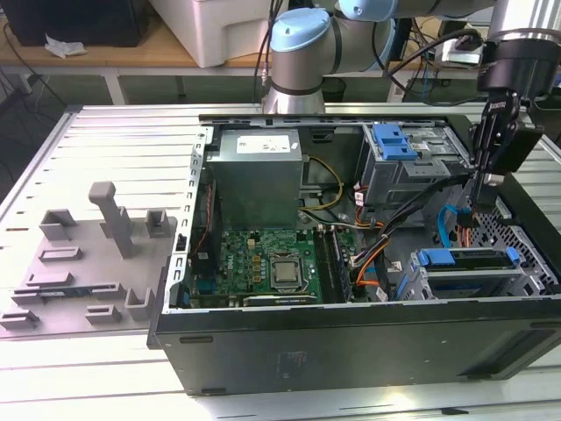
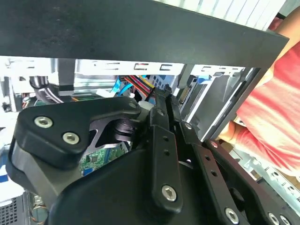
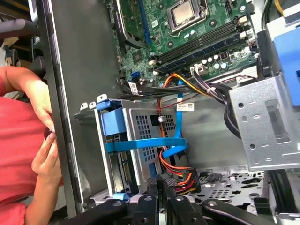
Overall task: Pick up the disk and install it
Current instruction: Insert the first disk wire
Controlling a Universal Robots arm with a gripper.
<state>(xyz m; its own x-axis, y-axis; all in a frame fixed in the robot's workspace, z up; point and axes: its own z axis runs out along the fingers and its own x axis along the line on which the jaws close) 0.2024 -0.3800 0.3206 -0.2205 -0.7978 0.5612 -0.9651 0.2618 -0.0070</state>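
fingers (image 2: pixel 161 126) nearly closed, holding something small | disk (image 1: pixel 467 262) seated in drive cage (image 3: pixel 140 124)

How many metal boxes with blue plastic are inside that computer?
2. One metal box sits at the far wall, near the power supply; the other box is by the near wall. Others may be hidden.

Bright, even light, soft shadows (darkest inside the case (image 1: pixel 351 351))

Black gripper (image 1: pixel 475 200); green motherboard (image 1: pixel 259 254); blue cable (image 3: pixel 140 144); red shirt (image 3: pixel 14 136).
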